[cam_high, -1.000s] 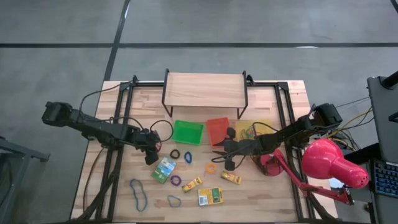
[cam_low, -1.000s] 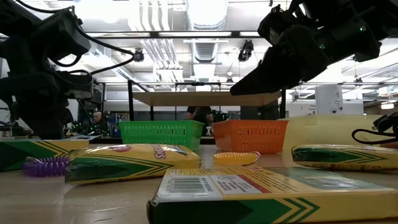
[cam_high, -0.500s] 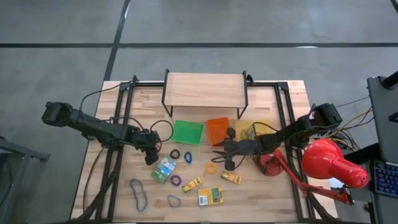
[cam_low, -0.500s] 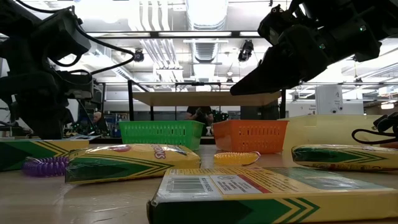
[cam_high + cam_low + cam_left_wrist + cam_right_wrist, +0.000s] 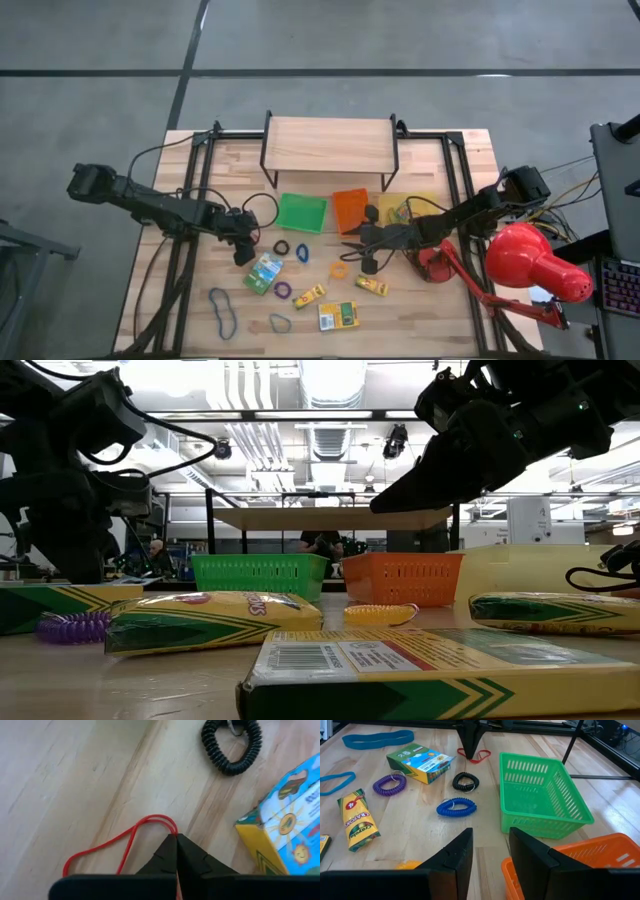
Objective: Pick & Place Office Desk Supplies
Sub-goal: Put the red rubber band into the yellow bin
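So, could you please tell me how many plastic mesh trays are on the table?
3, in a row in front of the wooden shelf: a green plastic tray to the left, an orange one in the middle and a yellow one to the right. None appears hidden.

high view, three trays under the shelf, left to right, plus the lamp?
green tray → orange tray → yellow tray → red desk lamp
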You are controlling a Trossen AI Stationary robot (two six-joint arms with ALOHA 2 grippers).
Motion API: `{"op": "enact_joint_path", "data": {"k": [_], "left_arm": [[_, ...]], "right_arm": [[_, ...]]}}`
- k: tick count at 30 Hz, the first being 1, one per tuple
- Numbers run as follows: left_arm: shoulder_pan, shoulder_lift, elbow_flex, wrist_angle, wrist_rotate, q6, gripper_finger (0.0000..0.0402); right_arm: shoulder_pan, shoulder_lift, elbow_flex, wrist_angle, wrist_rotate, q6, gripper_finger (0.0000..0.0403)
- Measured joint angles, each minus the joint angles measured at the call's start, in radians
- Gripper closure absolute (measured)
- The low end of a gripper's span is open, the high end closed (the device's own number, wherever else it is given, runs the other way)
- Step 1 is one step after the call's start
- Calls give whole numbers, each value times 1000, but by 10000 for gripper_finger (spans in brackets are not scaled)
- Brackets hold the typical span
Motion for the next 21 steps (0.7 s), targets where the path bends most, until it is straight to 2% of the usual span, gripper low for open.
{"op": "enact_joint_path", "data": {"k": [5, 16, 21], "left_arm": [[0, -9, 34, -20, 18, 2, 401], [-2, -18, 192, -155, 18, 13, 401], [-3, -30, 238, -157, 10, 33, 401]], "right_arm": [[0, 0, 0, 0, 0, 0, 273], [0, 0, 0, 0, 0, 0, 286], [0, 0, 0, 0, 0, 0, 291]]}}
